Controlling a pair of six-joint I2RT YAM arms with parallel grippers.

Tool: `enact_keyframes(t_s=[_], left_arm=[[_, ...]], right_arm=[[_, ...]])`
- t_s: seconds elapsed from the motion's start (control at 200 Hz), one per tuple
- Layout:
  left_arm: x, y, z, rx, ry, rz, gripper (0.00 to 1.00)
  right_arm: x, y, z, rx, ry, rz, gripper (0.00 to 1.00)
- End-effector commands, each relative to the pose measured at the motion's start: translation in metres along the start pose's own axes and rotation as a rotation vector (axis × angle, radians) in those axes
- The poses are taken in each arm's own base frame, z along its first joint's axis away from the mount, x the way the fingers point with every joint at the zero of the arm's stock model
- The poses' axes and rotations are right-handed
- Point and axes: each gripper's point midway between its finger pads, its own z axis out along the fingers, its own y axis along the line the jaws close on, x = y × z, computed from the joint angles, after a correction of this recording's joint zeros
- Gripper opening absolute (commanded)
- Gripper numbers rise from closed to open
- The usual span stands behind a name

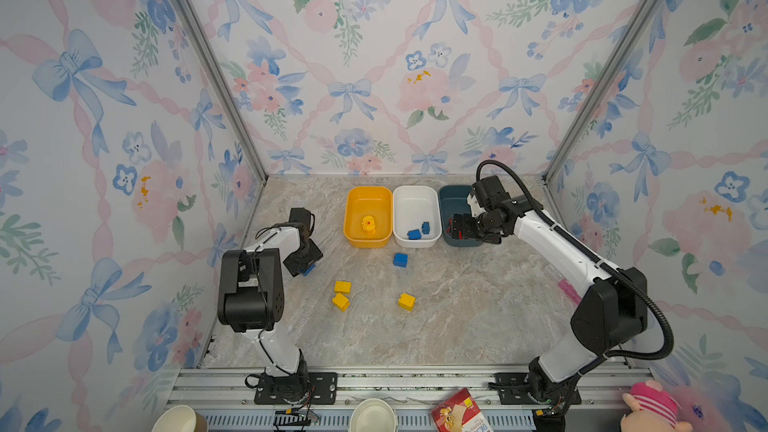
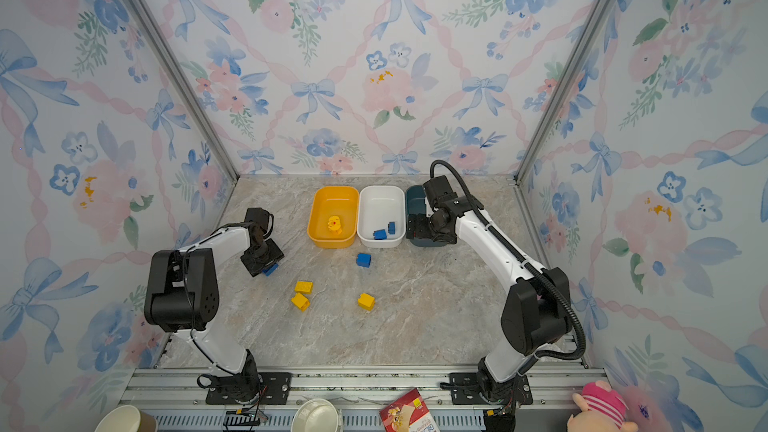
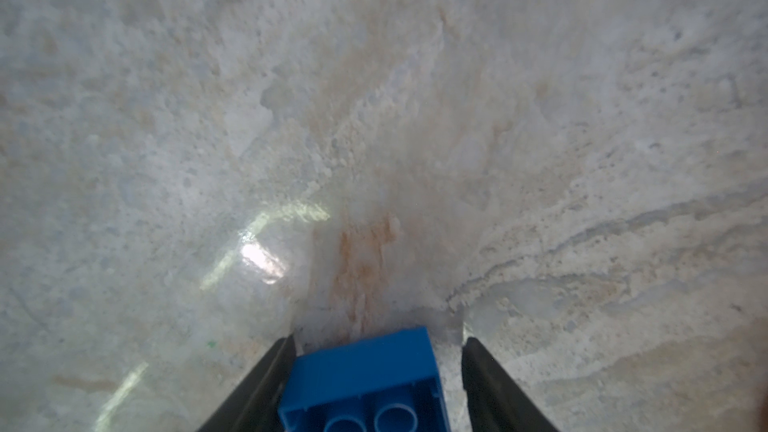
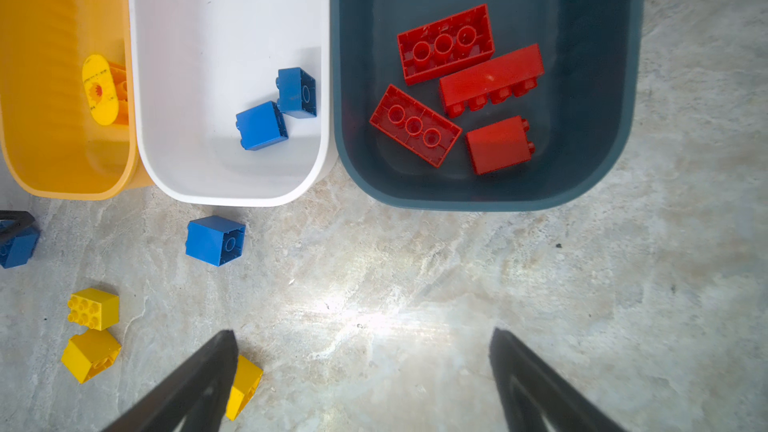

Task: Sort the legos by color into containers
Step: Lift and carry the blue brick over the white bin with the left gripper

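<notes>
My left gripper (image 3: 380, 339) is low over the tabletop, astride a blue lego (image 3: 365, 371) lying on its side. One finger touches the lego and a gap shows at the other finger. In both top views that lego (image 1: 308, 270) peeks out under the gripper. My right gripper (image 4: 362, 331) hangs open and empty over the front of the teal container (image 4: 582, 76), which holds several red legos (image 4: 446, 45). The white container (image 4: 208, 14) holds two blue legos (image 4: 262, 124). A yellow piece (image 1: 368, 225) lies in the yellow container (image 1: 368, 193). One blue lego (image 1: 400, 260) and three yellow legos (image 1: 342, 287) lie loose.
Two paper cups (image 1: 179, 419) (image 1: 372, 415), a red packet (image 1: 457, 411) and a pink plush toy (image 1: 652, 407) sit beyond the front rail. A pink object (image 1: 567, 288) lies at the table's right edge. Flowered walls close in three sides.
</notes>
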Motion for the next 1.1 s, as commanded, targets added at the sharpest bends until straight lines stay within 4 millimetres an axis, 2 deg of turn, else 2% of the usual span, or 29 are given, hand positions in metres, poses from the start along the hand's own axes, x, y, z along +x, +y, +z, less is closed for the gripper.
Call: enact_keyframes(t_s=[0.0, 0.315, 0.57, 0.815, 1.095], left_arm=[[-0.003, 0.004, -0.002, -0.015, -0.010, -0.012, 0.58], [0.001, 0.004, -0.013, 0.017, -0.020, -0.020, 0.44], [0.006, -0.016, -0.046, 0.107, -0.079, 0.022, 0.40], [0.019, -0.059, -0.096, 0.244, -0.166, 0.113, 0.39], [0.034, -0.133, -0.159, 0.405, -0.259, 0.246, 0.38]], right_arm=[[0.009, -0.004, -0.004, 0.011, 0.020, 0.014, 0.97], [0.010, -0.007, -0.003, 0.009, 0.027, 0.019, 0.97], [0.017, -0.009, 0.000, 0.000, 0.038, 0.029, 0.97], [0.029, -0.013, 0.002, -0.007, 0.051, 0.052, 0.97], [0.044, -0.014, 0.005, -0.026, 0.060, 0.082, 0.97]])
